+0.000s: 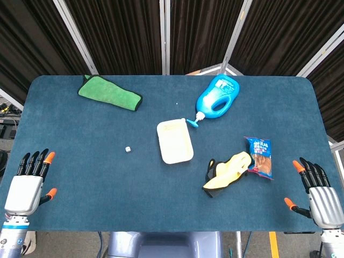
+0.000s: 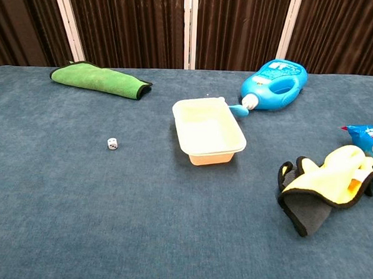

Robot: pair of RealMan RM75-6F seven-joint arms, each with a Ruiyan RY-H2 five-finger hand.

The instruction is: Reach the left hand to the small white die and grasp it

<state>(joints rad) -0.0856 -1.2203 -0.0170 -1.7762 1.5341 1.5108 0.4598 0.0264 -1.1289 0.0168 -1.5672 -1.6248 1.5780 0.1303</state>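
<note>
Step in hand: the reach, judged not yet begun. Left robot hand sits at the near left edge of the surface, fingers spread and extended, holding nothing. Right robot hand sits at the near right edge, likewise spread and empty.

Small white die lies alone on the blue cloth, about level with the left robot hand's fingertips and inward toward the centre, just short of the cream rectangular tray.

Next move calls for carrying the left robot hand inward, lowering over the die and closing the fingers narrowly; the die is tiny, so a pinch seems likelier than a full wrap.

Beyond the die: green cloth, blue detergent bottle; right of the die: yellow glove, snack packet. Dark pleated curtains back the scene.
</note>
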